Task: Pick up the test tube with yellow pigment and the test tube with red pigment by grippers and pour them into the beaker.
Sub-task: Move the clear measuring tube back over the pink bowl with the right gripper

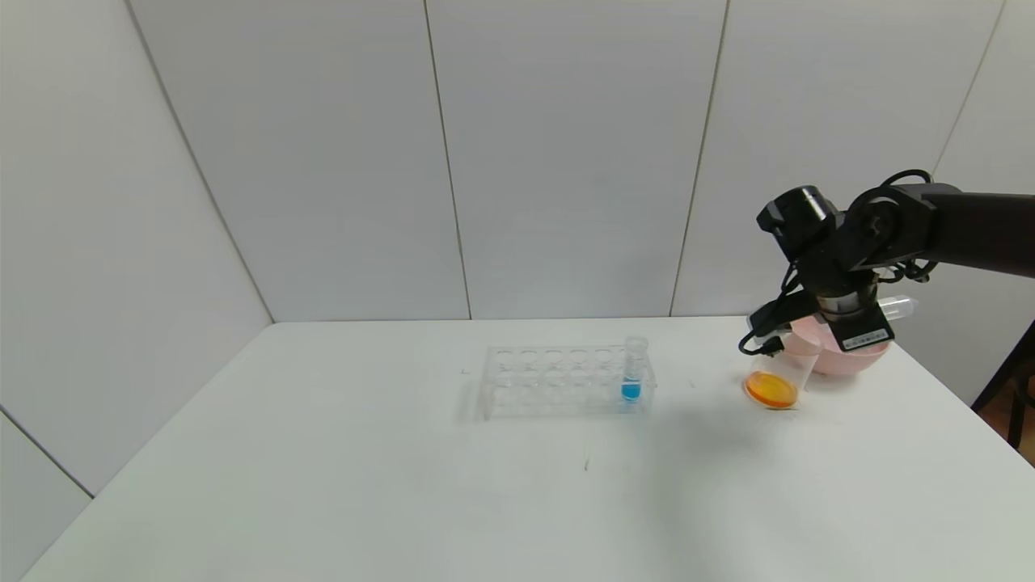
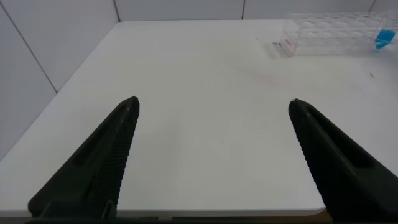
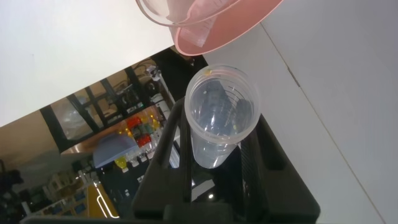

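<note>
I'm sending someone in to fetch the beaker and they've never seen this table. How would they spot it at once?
Look to the white table's right end, where a pink bowl sits under the black right gripper. The beaker stands just left of that bowl: a small clear cup, the only vessel holding orange liquid; the tube in the rack has blue.

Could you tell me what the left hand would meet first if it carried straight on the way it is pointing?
Probably nothing soon: the open left hand points over bare white table. The clear rack with the blue-tipped tube stands off to one side of that line, though depth is hard to judge.
</note>
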You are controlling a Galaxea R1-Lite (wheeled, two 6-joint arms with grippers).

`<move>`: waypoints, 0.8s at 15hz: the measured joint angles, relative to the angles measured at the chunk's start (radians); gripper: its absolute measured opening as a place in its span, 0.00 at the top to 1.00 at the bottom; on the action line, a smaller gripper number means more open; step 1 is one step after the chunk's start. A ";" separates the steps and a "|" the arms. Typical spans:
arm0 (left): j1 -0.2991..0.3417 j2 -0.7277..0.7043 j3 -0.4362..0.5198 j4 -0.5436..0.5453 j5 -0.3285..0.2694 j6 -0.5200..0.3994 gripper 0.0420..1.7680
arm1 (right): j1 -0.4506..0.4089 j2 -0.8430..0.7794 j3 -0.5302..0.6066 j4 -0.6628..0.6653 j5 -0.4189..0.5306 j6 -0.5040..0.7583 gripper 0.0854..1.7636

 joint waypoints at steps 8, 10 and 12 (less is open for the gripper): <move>0.000 0.000 0.000 0.000 0.000 0.000 0.03 | -0.033 -0.039 0.000 0.045 0.326 0.258 0.74; 0.000 0.000 0.000 0.000 0.000 0.000 0.03 | -0.051 -0.067 0.007 0.073 0.506 0.426 0.74; 0.000 0.000 0.000 0.000 0.000 0.000 0.03 | -0.084 -0.116 0.025 0.092 0.646 0.508 0.74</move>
